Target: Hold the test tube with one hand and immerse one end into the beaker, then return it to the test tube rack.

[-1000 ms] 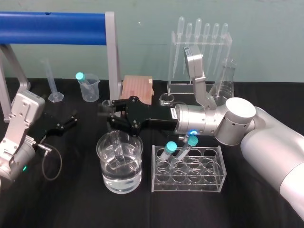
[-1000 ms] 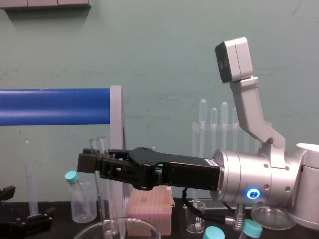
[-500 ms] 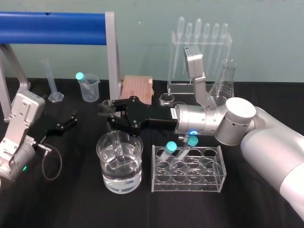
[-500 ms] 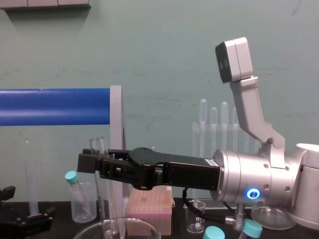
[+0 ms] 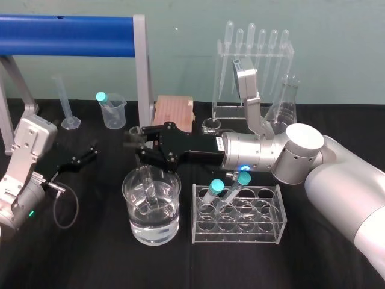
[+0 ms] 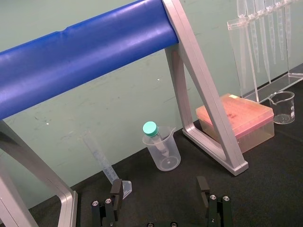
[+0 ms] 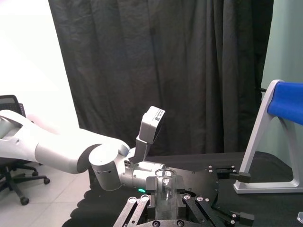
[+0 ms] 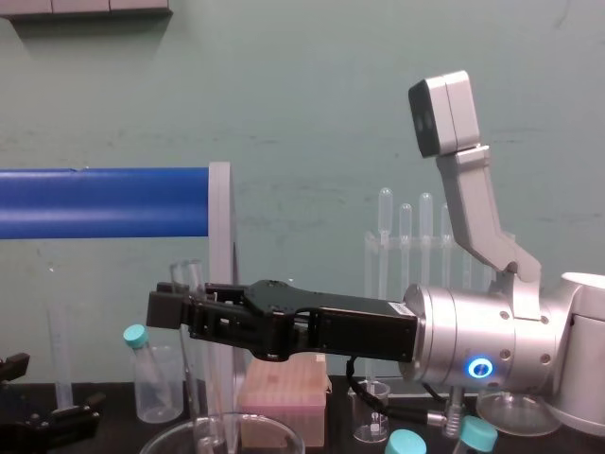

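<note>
Hardly anything has moved in the last second. The right gripper (image 5: 137, 147) holds its spot, and in the chest view the test tube (image 8: 192, 284) has only nudged a touch. That pincer is clamped on the test tube, with the lipped rim poking up above the fingers (image 7: 142, 208) and the glass running close to upright. Directly below the pincer sits the beaker (image 5: 151, 232), partly filled with clear liquid. The tube's lower part drops inside its rim and reaches down to the liquid, though I can't tell whether the tip is actually under the surface. Back toward the pincer's wrist side and lower down, just beside the beaker, stands the test tube rack (image 5: 264, 191) with two teal-capped tubes (image 5: 213, 188) leaning in it. Well apart from the working pincer, off past the beaker, the left gripper (image 6: 160, 194) sits low over the black table (image 5: 90, 253), fingers spread with nothing between them.
</note>
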Robot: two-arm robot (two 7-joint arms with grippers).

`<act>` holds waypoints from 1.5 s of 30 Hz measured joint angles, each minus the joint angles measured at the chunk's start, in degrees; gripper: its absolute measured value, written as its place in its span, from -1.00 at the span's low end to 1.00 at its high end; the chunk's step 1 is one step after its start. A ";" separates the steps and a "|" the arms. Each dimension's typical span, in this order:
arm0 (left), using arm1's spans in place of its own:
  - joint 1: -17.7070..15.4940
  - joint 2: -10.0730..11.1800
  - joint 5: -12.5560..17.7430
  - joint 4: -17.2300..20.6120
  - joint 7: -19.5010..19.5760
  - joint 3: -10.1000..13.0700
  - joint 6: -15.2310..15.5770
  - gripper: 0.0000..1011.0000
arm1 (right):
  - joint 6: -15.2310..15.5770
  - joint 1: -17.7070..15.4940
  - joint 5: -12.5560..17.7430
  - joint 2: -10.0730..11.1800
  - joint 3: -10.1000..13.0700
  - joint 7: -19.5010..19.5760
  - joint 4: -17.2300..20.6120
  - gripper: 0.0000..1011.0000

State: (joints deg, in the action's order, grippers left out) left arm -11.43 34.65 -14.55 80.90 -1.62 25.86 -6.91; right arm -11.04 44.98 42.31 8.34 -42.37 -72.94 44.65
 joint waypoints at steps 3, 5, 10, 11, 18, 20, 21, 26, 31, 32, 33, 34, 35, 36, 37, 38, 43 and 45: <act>0.00 0.00 0.00 0.00 0.00 0.00 0.00 0.98 | 0.00 0.00 0.00 0.00 0.00 0.00 0.00 -0.52; 0.00 0.00 0.00 0.00 0.00 0.00 0.00 0.98 | 0.00 0.00 0.00 0.00 0.00 0.00 0.00 -0.52; 0.00 0.00 0.00 0.00 0.00 0.00 0.00 0.98 | 0.00 0.00 0.00 0.00 0.00 0.00 0.00 -0.52; 0.00 0.00 0.00 0.00 0.00 0.00 0.00 0.98 | 0.00 0.00 0.00 0.00 0.00 0.00 0.00 -0.52; 0.00 0.00 0.00 0.00 0.00 0.00 0.00 0.98 | 0.00 0.00 0.00 0.00 0.00 0.00 0.00 -0.52; 0.00 0.00 0.00 0.00 0.00 0.00 0.00 0.98 | 0.00 0.00 0.00 0.00 0.00 0.00 0.00 -0.52; 0.00 0.00 0.00 0.00 0.00 0.00 0.00 0.98 | 0.00 0.00 0.00 0.00 0.00 0.00 0.00 -0.52; 0.00 0.00 0.00 0.00 0.00 0.00 0.00 0.98 | 0.00 0.00 0.00 0.00 0.00 0.00 0.00 -0.52; 0.00 0.00 0.00 0.00 0.00 0.00 0.00 0.98 | 0.00 0.00 0.00 0.00 0.00 0.00 0.00 -0.52; 0.00 0.00 0.00 0.00 0.00 0.00 0.00 0.98 | 0.00 0.00 0.00 0.00 0.00 0.00 0.00 -0.52; 0.00 0.00 0.00 0.00 0.00 0.00 0.00 0.98 | 0.00 0.00 0.00 0.00 0.00 0.00 0.00 -0.52; 0.00 0.00 0.00 0.00 0.00 0.00 0.00 0.98 | 0.00 0.00 0.00 0.00 0.00 0.00 0.00 -0.52; 0.00 0.00 0.00 0.00 0.00 0.00 0.00 0.98 | 0.00 0.00 0.00 0.00 0.00 0.00 0.00 -0.52; 0.00 0.00 0.00 0.00 0.00 0.00 0.00 0.98 | 0.00 0.00 0.00 0.00 0.00 0.00 0.00 -0.52; 0.00 0.00 0.00 0.00 0.00 0.00 0.00 0.98 | 0.00 0.00 0.00 0.00 0.00 0.00 0.00 -0.52; 0.00 0.00 0.00 0.00 0.00 0.00 0.00 0.98 | 0.00 0.00 0.00 0.00 0.00 0.00 0.00 -0.52; 0.00 0.00 0.00 0.00 0.00 0.00 0.00 0.98 | 0.00 0.00 0.00 0.00 0.00 0.00 0.00 -0.52; 0.00 0.00 0.00 0.00 0.00 0.00 0.00 0.98 | 0.00 -0.02 -0.03 0.00 0.06 0.00 0.05 -0.52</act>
State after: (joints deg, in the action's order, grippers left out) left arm -11.43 34.65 -14.55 80.90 -1.62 25.86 -6.91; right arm -11.04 44.96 42.28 8.34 -42.31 -72.94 44.70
